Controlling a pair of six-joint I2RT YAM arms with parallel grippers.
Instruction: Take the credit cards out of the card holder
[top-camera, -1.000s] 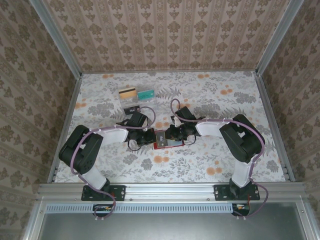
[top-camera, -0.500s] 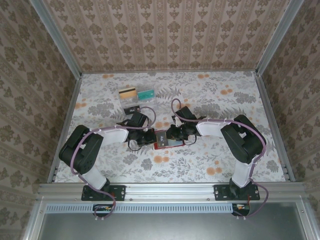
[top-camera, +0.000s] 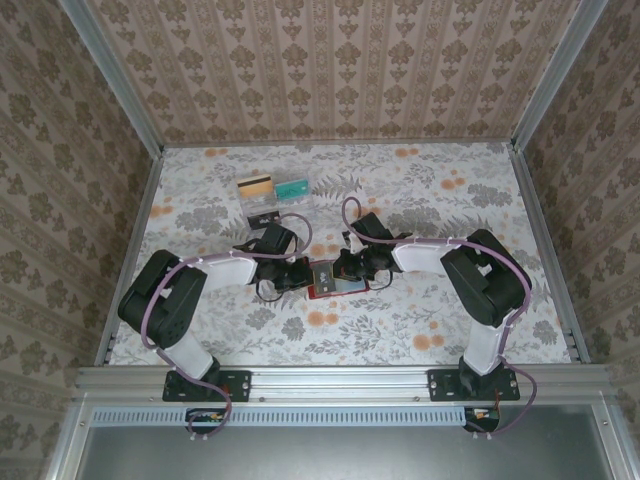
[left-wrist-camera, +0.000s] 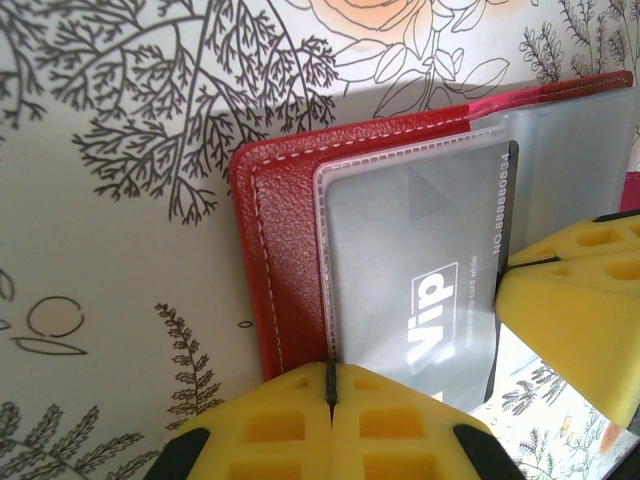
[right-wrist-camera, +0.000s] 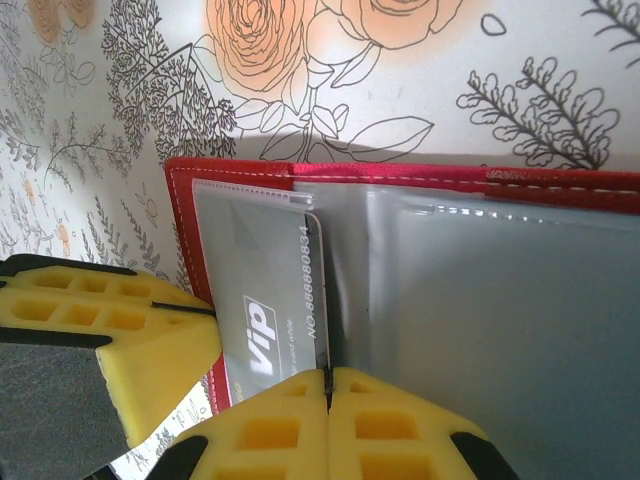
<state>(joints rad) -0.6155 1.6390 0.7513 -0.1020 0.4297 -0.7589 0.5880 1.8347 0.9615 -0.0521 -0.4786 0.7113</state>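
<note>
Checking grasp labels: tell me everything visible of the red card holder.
The card holder lies open and flat on the floral table, between the two arms. It has a red, stitched, leather-look cover and clear plastic sleeves inside. One sleeve holds a grey VIP card; the one beside it looks empty. The left hand is shut on its edge at that sleeve. The right hand is shut at the middle fold, on sleeve or card I cannot tell.

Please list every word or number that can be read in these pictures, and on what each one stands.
"Vip": on the grey-black plastic card in the clear sleeve of the red folding wallet.
"NO:888880834": along the same card's edge.
Small line beside "Vip": too blurred to read.
</note>
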